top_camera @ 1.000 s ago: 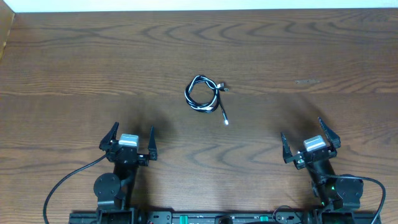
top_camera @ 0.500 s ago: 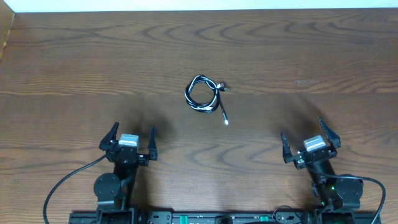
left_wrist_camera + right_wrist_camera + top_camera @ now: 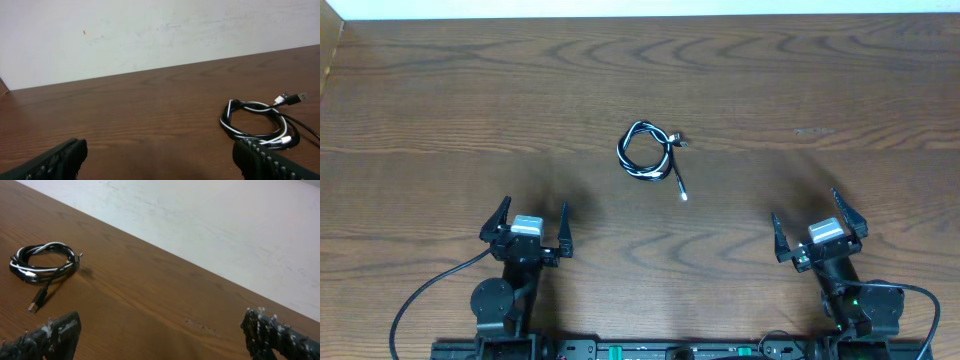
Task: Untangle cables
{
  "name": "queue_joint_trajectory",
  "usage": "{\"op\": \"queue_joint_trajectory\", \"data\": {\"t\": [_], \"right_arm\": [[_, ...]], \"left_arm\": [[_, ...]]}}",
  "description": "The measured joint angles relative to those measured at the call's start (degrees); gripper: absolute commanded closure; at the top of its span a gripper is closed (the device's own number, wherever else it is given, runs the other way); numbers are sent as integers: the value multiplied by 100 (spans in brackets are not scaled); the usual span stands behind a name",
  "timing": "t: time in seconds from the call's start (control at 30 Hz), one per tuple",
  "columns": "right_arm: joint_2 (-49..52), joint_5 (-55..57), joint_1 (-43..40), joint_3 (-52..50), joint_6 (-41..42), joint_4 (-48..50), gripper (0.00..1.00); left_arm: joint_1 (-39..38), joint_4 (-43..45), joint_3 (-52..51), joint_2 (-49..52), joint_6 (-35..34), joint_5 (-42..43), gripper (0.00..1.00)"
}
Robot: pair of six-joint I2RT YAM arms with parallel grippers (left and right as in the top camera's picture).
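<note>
Cables (image 3: 644, 173) in one black-and-white coil

Soft, even light falls from above; in the overhead view a faint, blurred shadow smudges the table (image 3: 420, 100) just ahead of the left pincer (image 3: 532, 213), and another lies ahead of the right pincer (image 3: 809, 213); the wood gives only a dull sheen (grain reads clearly); both wrist views are brightest at the pale wall (image 3: 150, 30) far beyond the pincer; the fingertips (image 3: 55, 162) in the bottom corners are soft and out of focus; the cables (image 3: 260, 122) ahead look fairly sharp; the right wrist view sits tilted.
</note>
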Motion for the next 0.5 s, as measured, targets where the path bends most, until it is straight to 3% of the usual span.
{"op": "queue_joint_trajectory", "data": {"t": [0.5], "right_arm": [[0, -61, 0, 0, 164, 44, 1]], "left_arm": [[0, 2, 22, 39, -2, 409, 2]]}}
